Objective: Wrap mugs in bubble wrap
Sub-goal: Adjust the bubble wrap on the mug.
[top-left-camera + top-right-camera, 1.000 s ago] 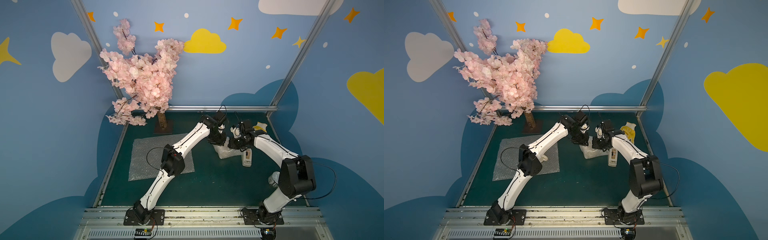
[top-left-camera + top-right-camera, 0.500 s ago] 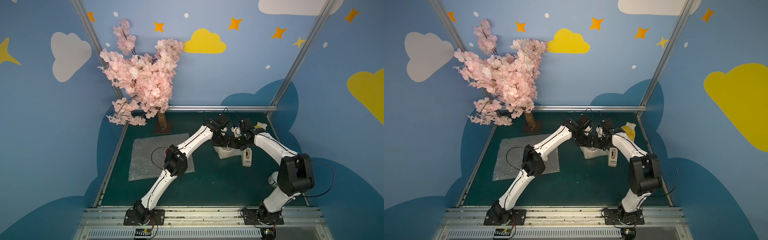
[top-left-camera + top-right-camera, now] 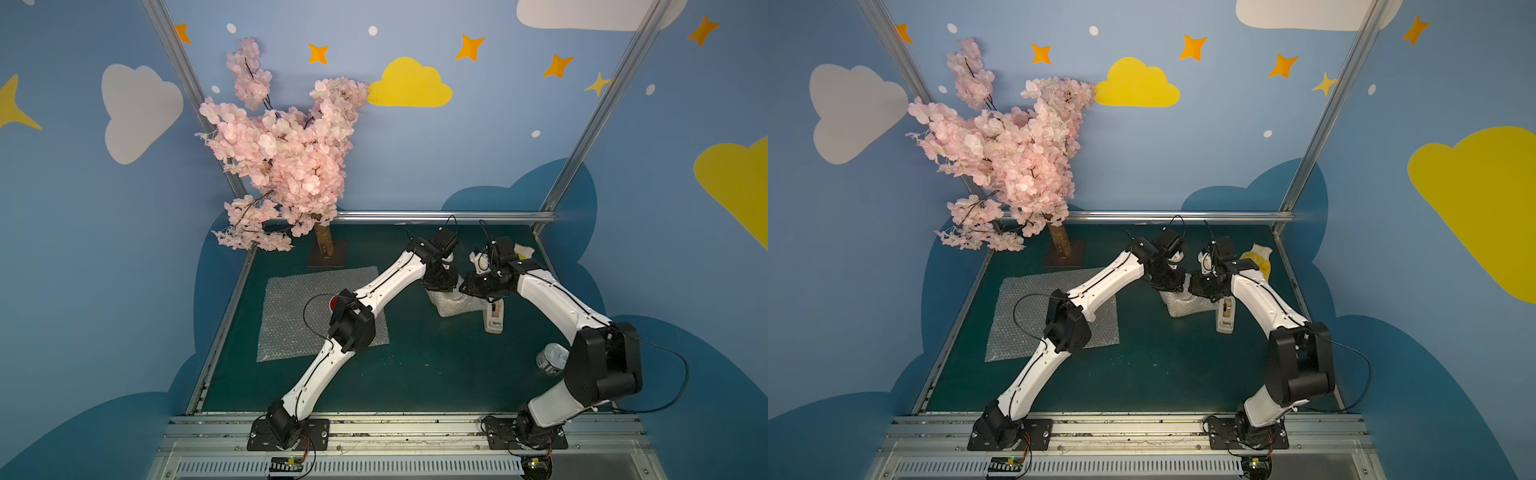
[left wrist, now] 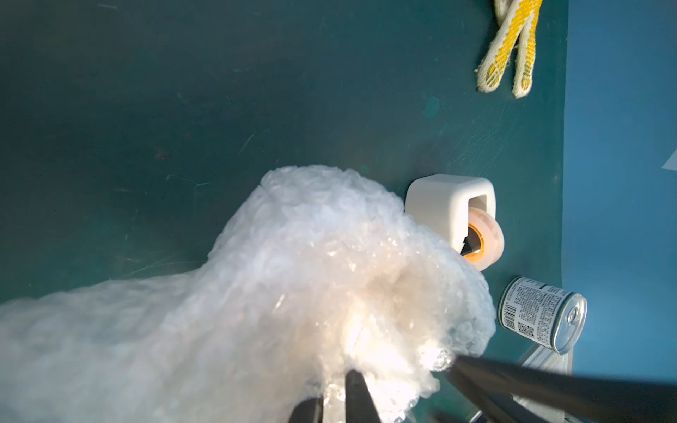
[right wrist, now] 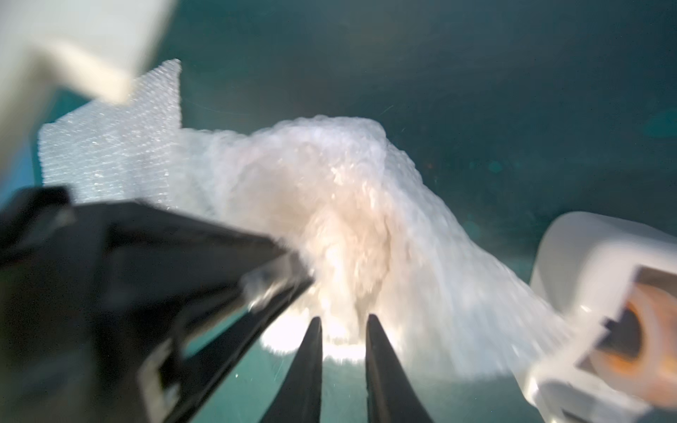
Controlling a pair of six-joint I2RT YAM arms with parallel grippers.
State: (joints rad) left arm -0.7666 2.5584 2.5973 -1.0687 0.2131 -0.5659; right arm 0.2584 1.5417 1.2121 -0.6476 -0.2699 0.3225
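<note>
A crumpled bubble wrap bundle [image 3: 455, 305] [image 3: 1187, 306] lies on the green mat at the back right, and a cream shape shows dimly through it [image 4: 366, 293]. My left gripper [image 4: 333, 392] [image 3: 442, 289] is shut on a fold of this bundle [image 5: 348, 205]. My right gripper [image 5: 342, 320] [image 3: 469, 289] is open a little, its tips at the bundle's edge with bare mat between them. A second bubble wrap sheet [image 3: 307, 316] [image 3: 1034, 316] lies flat at the left. A mug with a red inside [image 3: 332, 303] stands on it, mostly hidden by my left arm.
A white tape dispenser [image 3: 493, 318] [image 4: 450, 212] [image 5: 593, 274] sits right beside the bundle. A small metal can [image 3: 550, 359] [image 4: 542, 315] lies near my right arm. A yellow-and-white glove [image 3: 1258, 259] [image 4: 509, 47] is at the back right corner. A pink blossom tree [image 3: 286, 166] stands back left.
My right gripper's jaws have parted. My left gripper has shifted slightly right over the bundle and still holds it.
</note>
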